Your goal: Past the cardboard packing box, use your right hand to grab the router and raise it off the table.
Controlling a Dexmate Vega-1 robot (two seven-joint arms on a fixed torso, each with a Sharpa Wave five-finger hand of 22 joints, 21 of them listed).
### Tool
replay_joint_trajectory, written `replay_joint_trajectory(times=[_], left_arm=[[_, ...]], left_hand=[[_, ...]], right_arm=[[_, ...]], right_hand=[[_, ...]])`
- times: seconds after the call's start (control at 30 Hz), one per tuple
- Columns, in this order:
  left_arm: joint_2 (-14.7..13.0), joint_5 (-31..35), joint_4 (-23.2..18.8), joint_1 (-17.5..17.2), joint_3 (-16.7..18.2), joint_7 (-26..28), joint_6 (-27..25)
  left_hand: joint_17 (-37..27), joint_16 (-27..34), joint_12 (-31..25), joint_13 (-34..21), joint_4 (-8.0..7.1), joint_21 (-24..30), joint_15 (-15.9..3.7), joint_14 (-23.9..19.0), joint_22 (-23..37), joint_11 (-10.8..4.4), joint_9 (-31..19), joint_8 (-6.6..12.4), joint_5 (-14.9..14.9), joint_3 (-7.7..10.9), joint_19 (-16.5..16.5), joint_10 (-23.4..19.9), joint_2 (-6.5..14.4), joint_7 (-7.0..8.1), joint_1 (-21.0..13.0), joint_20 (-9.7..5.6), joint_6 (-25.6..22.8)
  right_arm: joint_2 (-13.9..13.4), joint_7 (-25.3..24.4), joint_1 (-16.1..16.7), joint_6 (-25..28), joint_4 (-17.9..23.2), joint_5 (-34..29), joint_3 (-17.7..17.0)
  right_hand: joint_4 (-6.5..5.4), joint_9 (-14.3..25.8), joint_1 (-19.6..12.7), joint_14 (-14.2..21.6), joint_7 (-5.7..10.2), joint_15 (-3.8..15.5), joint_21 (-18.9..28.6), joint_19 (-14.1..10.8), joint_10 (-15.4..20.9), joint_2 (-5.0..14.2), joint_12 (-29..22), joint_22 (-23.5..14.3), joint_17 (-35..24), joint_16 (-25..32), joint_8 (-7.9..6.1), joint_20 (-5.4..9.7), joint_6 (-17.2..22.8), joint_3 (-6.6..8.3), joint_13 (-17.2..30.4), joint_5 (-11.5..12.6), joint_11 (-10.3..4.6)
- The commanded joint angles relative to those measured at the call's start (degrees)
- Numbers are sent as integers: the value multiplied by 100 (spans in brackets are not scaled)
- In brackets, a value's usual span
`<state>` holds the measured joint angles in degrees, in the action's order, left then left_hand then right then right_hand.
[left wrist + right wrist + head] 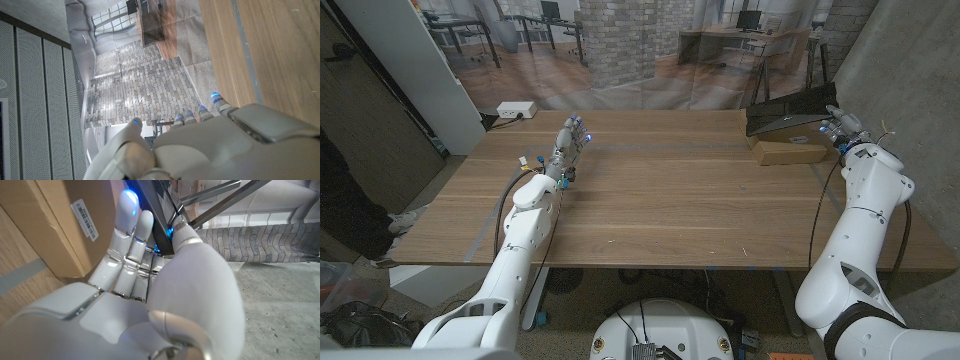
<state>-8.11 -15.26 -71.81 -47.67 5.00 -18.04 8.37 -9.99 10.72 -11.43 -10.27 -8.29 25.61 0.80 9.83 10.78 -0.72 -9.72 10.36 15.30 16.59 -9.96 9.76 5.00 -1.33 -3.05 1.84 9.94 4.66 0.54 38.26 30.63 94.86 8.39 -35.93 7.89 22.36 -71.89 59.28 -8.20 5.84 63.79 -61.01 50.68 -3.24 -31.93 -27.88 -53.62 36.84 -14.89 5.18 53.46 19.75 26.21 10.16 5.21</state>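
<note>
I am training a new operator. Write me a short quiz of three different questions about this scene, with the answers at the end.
1. True or false: the router stands past the cardboard box.
2. Which hand is at the router? A) the left hand B) the right hand
3. Fill in: the left hand holds ____.

Key
1. True: the black router is beyond the box, at the table's far right corner.
2. B: the right hand has its fingers against the router's dark edge; a firm grip cannot be told.
3. Nothing; its fingers are spread.
</note>
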Motion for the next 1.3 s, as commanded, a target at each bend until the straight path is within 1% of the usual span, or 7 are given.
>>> replay_joint_trajectory(times=[0.03, 0.63, 1.0, 1.03, 1.2, 1.27, 1.3], left_arm=[[-45, -54, -54, -51, 20, -27, 11], [-146, -144, -121, -112, 66, -122, 13], [-207, -182, -81, -88, 100, -208, 22], [-214, -188, -80, -88, 103, -222, 21], [-233, -203, -79, -93, 124, -252, 17], [-241, -209, -73, -90, 133, -266, 21], [-244, -211, -72, -89, 137, -271, 24]], left_hand=[[-12, -18, -7, -25, 3, -23, 30, 711, 19, 20, -9, -2, 29, -34, -451, 160, 142, -36, -39, 31, 157], [-12, -19, -6, -25, 2, -39, 31, 715, 20, 20, -9, -1, 30, -40, -444, 164, 144, -35, -39, 29, 156], [-12, -18, -7, -24, 1, -46, 29, 715, 21, 24, -8, 0, 31, -44, -434, 161, 145, -33, -38, 32, 152], [-12, -19, -7, -24, 1, -47, 25, 717, 21, 24, -8, 0, 31, -44, -436, 161, 145, -34, -38, 33, 153], [-12, -19, -11, -24, 1, -52, 33, 715, 21, 26, -8, 0, 31, -46, -434, 151, 145, -35, -38, 32, 153], [-12, -19, -10, -25, 1, -55, 28, 716, 21, 26, -8, -1, 32, -47, -436, 155, 145, -35, -38, 33, 155], [-12, -19, -11, -25, 1, -56, 33, 715, 21, 25, -8, 0, 32, -47, -435, 152, 145, -34, -38, 33, 152]], right_arm=[[85, -75, 3, -75, 157, 45, 33], [225, -160, 105, -239, 454, 54, 117], [322, -214, 145, -370, 562, 68, 156], [330, -228, 146, -374, 574, 63, 162], [376, -265, 154, -412, 622, 67, 182], [399, -272, 158, -437, 635, 78, 185], [407, -280, 161, -443, 644, 77, 189]], right_hand=[[8, 60, -1305, 441, -13, 589, 54, 1025, 456, 1265, -20, 10, -10, -27, 7, 664, 70, -19, 34, 41, 30], [2, 88, -1320, 428, -10, 587, 178, 1073, 471, 1263, -5, 67, -49, -31, 30, 666, 95, -37, 58, 45, 23], [-2, 102, -1328, 441, 3, 582, 267, 1109, 469, 1260, 12, 116, -50, -41, 50, 673, 113, -49, 74, 49, 8], [-2, 101, -1329, 435, 3, 586, 273, 1114, 479, 1260, 12, 120, -54, -42, 52, 672, 115, -49, 71, 50, 27], [-5, 111, -1331, 445, 0, 593, 313, 1120, 472, 1260, 17, 144, -31, -59, 63, 678, 113, -54, 86, 51, 11], [-6, 119, -1333, 445, -7, 597, 330, 1130, 479, 1261, 28, 155, -37, -59, 64, 678, 119, -55, 73, 51, 28], [-7, 117, -1333, 444, -4, 595, 338, 1139, 471, 1261, 29, 161, -51, -53, 68, 674, 121, -57, 83, 51, 12]])
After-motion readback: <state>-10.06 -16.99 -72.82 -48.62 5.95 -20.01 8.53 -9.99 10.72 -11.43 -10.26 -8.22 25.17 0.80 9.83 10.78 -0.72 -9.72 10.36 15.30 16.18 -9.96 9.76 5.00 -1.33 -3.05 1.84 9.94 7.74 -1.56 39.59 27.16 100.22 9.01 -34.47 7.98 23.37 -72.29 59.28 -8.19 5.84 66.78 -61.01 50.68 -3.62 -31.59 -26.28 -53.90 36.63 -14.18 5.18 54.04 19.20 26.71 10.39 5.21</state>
